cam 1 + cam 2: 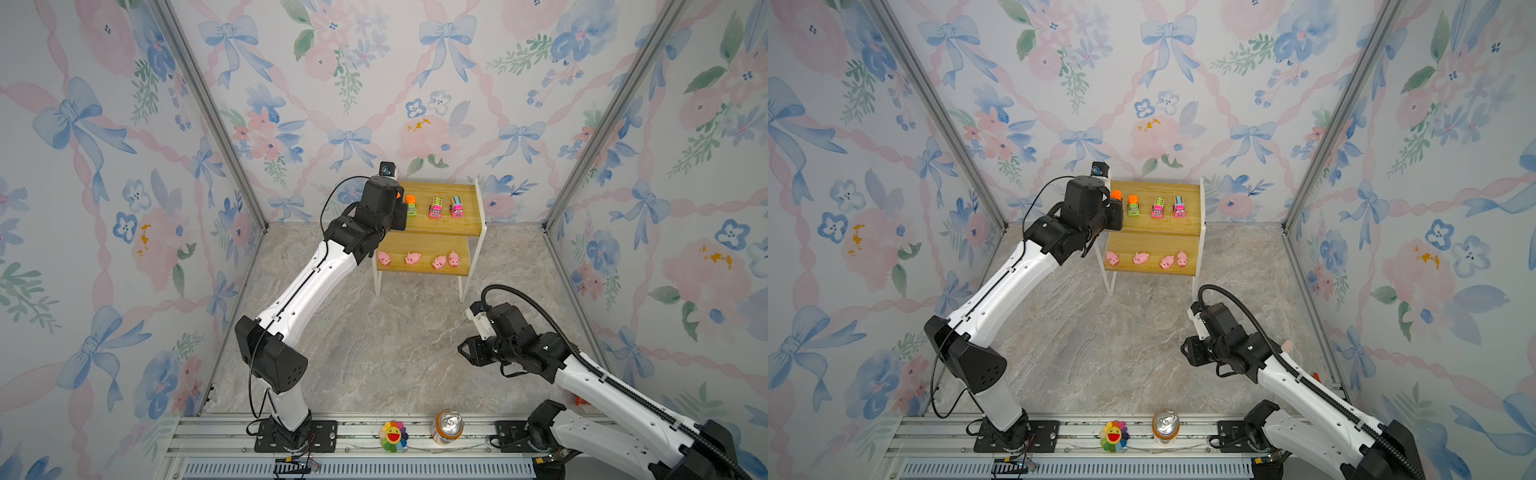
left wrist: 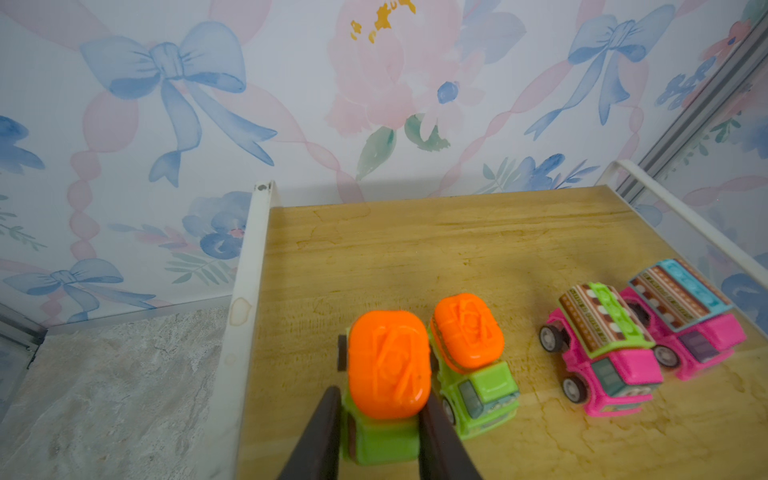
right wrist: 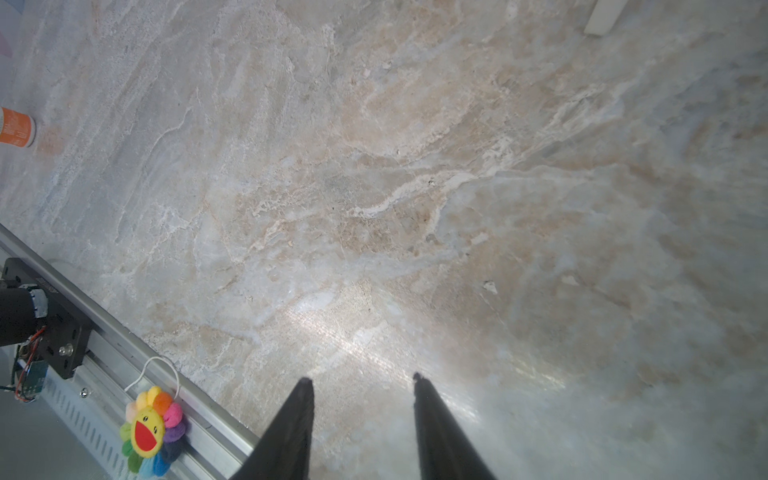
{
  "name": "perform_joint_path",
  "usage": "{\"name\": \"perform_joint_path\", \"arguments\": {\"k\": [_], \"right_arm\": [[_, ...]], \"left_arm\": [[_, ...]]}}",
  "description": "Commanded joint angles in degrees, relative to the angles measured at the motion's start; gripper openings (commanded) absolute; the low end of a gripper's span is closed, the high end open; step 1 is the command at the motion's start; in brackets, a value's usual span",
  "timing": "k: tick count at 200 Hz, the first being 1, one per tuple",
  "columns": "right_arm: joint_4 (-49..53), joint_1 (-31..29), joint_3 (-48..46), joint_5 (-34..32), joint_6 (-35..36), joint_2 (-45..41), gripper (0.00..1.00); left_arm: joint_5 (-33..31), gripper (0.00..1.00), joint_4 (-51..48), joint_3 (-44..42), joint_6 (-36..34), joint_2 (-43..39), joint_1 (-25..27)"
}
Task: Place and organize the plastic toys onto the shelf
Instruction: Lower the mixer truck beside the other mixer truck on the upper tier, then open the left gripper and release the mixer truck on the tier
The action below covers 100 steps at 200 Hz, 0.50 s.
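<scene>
final placement: left gripper [image 2: 380,395] grips green truck [image 2: 388,357], seemingly down on shelf [image 2: 415,249] top board. right gripper [image 3: 361,376] gapes empty. next: release, back off straight, no nudging.

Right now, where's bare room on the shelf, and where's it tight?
Free: the top board behind the trucks, back to the wall, and its front strip. On the lower board, gaps between the left three pigs. Tight: the left gripper holds a green truck close beside the other green truck; the right two pigs nearly touch.
</scene>
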State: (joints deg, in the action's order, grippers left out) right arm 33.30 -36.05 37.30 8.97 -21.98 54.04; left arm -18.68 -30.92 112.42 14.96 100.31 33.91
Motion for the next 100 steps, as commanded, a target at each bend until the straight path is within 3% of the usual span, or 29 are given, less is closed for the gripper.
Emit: {"name": "perform_joint_path", "arguments": {"k": [1, 100], "right_arm": [[-0.15, 0.79, -0.82, 1.23, 0.97, -0.19, 0.43], [-0.53, 1.87, -1.27, 2.11, 1.06, -0.87, 0.43]], "left_arm": [[-1.75, 0.30, -1.34, 1.40, -1.09, 0.81, 0.28], [-2.77, 0.37, -1.43, 1.61, -1.27, 1.03, 0.28]]}}
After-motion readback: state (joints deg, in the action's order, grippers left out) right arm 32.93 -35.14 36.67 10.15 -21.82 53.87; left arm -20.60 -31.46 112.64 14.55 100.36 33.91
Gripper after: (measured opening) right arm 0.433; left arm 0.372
